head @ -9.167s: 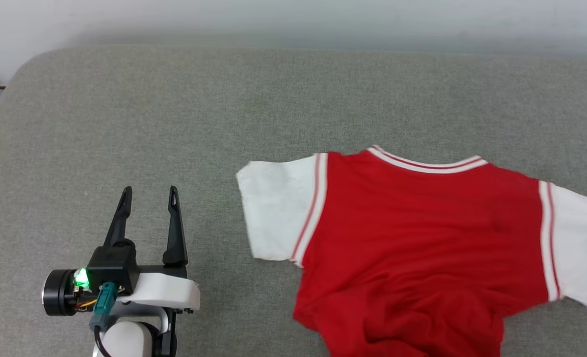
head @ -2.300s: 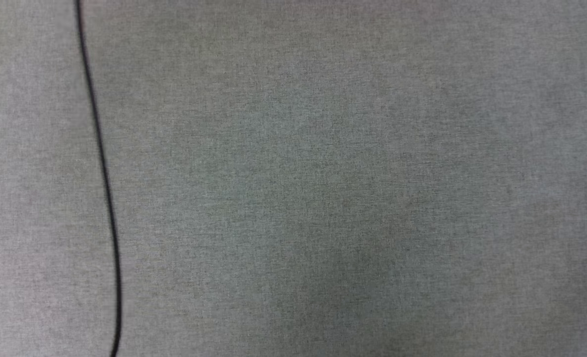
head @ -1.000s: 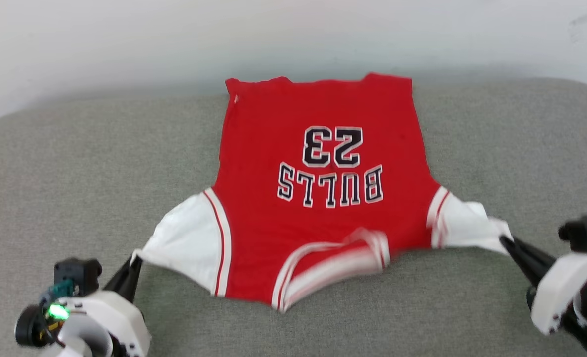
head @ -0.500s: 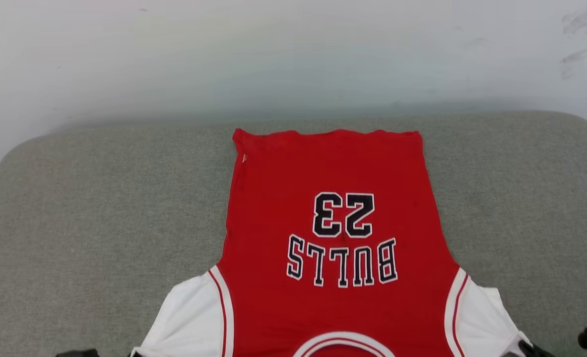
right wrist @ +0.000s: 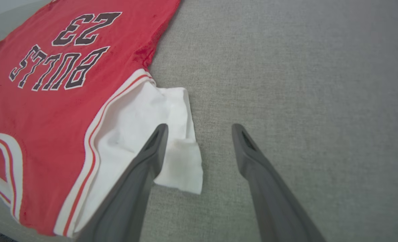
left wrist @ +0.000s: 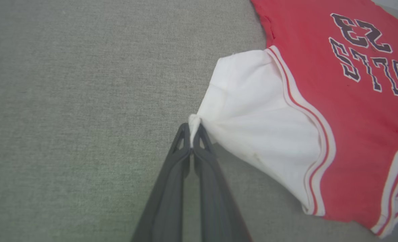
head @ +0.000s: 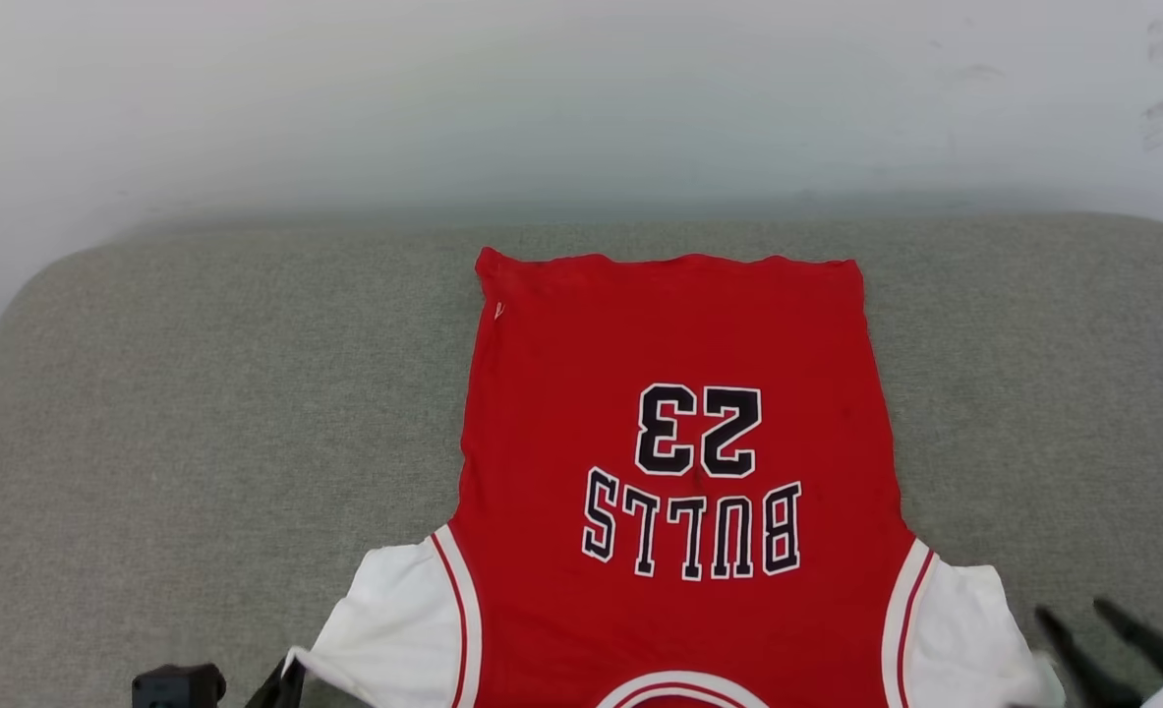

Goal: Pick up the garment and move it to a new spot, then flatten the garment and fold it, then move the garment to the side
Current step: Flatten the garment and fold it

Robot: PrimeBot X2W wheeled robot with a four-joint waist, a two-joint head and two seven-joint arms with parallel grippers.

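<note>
Head view: garment (head: 679, 472) lies lettering-up on the grey padded surface (head: 198, 393), hem far, collar cut off at btm edge. Right gripper (head: 1107, 644), blurred, has just spread and let go of the right-side sleeve (head: 964, 629). Left wrist view: left gripper (left wrist: 192, 137) still pinches left-side sleeve (left wrist: 252, 111) corner. Right wrist view: fingers (right wrist: 145, 161) wide apart, sleeve dropped, a bit crumpled. Prob. relocation done; flattening next.

- The T-shirt (head: 679, 344) lies flat on the padded worktop (head: 198, 413), hem (head: 669, 262) toward the wall (head: 542, 98) behind, collar (head: 684, 686) nearest the robot.
- The left end effector (left wrist: 192, 143) sits at the left sleeve's (left wrist: 252, 114) outer tip, touching it.
- The right end effector (right wrist: 200, 127) is by the right sleeve (right wrist: 141, 117): one finger (right wrist: 148, 158) over its edge, the other over bare worktop.
</note>
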